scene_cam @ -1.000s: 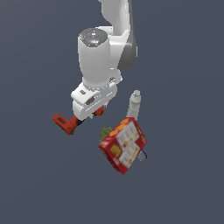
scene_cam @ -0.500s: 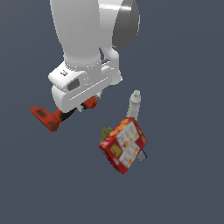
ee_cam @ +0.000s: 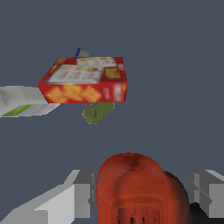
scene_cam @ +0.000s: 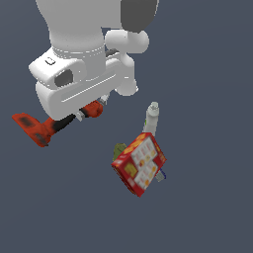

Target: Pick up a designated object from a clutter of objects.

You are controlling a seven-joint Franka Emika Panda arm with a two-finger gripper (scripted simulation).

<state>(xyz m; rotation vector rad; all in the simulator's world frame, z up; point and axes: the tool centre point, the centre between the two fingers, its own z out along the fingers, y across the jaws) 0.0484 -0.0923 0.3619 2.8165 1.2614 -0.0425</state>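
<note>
i see the drill point(ee_cam: 135, 188) nearest, between the fingers point(ee_cam: 81, 194) of my hand point(ee_cam: 144, 192), which seem closed on its orange body; it looks stiff and end-heavy. farther lie the red box point(ee_cam: 85, 79), olive item point(ee_cam: 97, 112) and white bottle point(ee_cam: 19, 101).

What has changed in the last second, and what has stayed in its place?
The arm with its claw has risen toward the exterior camera, carrying the orange-red drill up and to the exterior view's left. The red-and-yellow box, white bottle and olive-green item have not moved.
</note>
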